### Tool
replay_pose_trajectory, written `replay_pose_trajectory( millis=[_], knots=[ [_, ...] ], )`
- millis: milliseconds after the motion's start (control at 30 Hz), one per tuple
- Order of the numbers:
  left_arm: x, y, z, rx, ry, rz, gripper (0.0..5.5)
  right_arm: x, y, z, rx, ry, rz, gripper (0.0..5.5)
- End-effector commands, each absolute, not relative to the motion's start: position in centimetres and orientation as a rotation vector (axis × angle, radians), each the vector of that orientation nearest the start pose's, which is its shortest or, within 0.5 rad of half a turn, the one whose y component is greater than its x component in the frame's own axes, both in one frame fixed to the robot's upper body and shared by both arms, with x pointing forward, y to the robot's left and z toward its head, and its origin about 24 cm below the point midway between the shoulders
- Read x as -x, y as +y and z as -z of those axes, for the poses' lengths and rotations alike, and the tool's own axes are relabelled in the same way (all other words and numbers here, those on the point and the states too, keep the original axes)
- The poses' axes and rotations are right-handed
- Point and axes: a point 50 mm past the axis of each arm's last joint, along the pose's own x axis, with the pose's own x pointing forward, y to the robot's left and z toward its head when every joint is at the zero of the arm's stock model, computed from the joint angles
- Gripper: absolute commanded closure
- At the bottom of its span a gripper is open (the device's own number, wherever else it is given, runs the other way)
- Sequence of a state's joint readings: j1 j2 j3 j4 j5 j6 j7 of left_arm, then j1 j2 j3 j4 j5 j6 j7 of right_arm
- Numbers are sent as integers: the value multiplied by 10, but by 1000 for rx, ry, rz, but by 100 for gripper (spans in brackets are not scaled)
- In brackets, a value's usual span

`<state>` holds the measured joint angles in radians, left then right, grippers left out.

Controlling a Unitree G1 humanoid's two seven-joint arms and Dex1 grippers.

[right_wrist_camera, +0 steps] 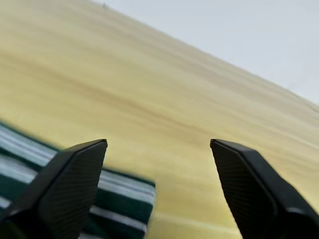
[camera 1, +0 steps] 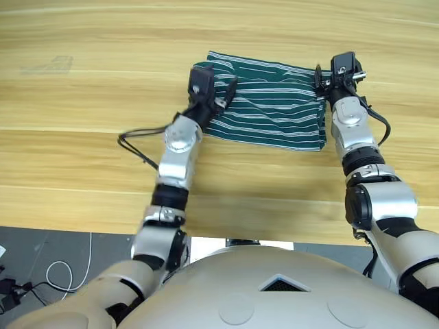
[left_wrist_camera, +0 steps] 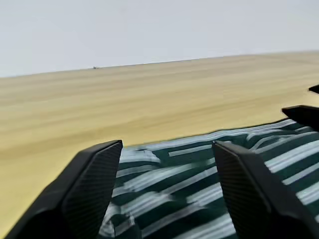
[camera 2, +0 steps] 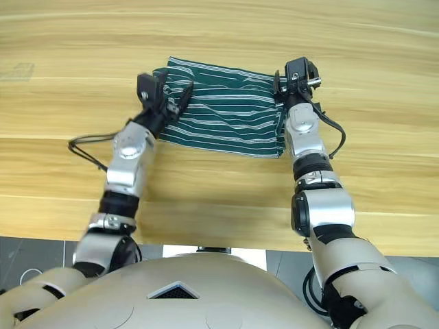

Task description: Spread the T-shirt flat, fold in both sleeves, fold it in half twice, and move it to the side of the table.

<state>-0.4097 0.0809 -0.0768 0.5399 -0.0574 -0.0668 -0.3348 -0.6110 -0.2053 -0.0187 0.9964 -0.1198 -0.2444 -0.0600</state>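
While both arms are stretched forward over the near part of the table, the work is met at their tips: the left gripper is set on the ten o'clock edge of the T-shirt, the right gripper at its two o'clock corner. Both pairs of jaws are spread wide with nothing between them, the left over striped cloth, the right partly over the cloth's corner and partly over bare wood. The T-shirt is laid at about twelve o'clock from the robot, gathered into a compact rectangle, slightly rumpled toward its far edge. Whether one halving is left or only the move aside cannot be settled; either way a grip at both ends is judged to be called for. It would be done well if every layer were pinched together at each end, the closures matched, and the bundle carried level — otherwise the upper folds may be dragged open. Beyond the cloth, plain wood is seen.
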Motion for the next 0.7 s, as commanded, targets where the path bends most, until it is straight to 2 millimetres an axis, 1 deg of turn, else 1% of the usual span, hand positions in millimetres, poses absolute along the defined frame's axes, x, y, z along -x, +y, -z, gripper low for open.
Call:
replay_pose_trajectory(
  millis=[33, 100, 167, 267, 333, 367, 433, 500, 533, 567, 633, 700],
  knots=[
    [-348, 116, -24, -144, 260, 497, 215, -346, -183, -43, 254, 28, 37, 166],
    [-349, 116, -11, -145, 371, 497, 215, -343, -185, -55, 218, -27, 55, 166],
    [-345, 118, 0, -109, 435, 495, 215, -339, -186, -68, 189, -77, 62, 166],
    [-334, 124, 19, 1, 522, 445, 215, -332, -196, -97, 116, -168, 110, 166],
    [-325, 126, 31, 57, 580, 413, 215, -323, -203, -115, 77, -225, 137, 166],
    [-321, 127, 36, 87, 604, 404, 215, -318, -204, -121, 70, -243, 141, 166],
    [-310, 130, 44, 165, 625, 406, 215, -310, -200, -126, 76, -255, 133, 166],
    [-285, 132, 44, 275, 613, 451, 215, -305, -196, -121, 104, -242, 129, 166],
    [-265, 133, 39, 324, 613, 477, 215, -303, -194, -116, 116, -226, 131, 166],
    [-240, 134, 34, 366, 623, 495, 215, -303, -194, -111, 121, -205, 134, 166],
    [-190, 137, 26, 448, 664, 475, 215, -306, -192, -100, 120, -163, 131, 166],
    [-162, 136, 15, 494, 691, 482, 215, -299, -192, -93, 119, -142, 146, 166]
  ],
)
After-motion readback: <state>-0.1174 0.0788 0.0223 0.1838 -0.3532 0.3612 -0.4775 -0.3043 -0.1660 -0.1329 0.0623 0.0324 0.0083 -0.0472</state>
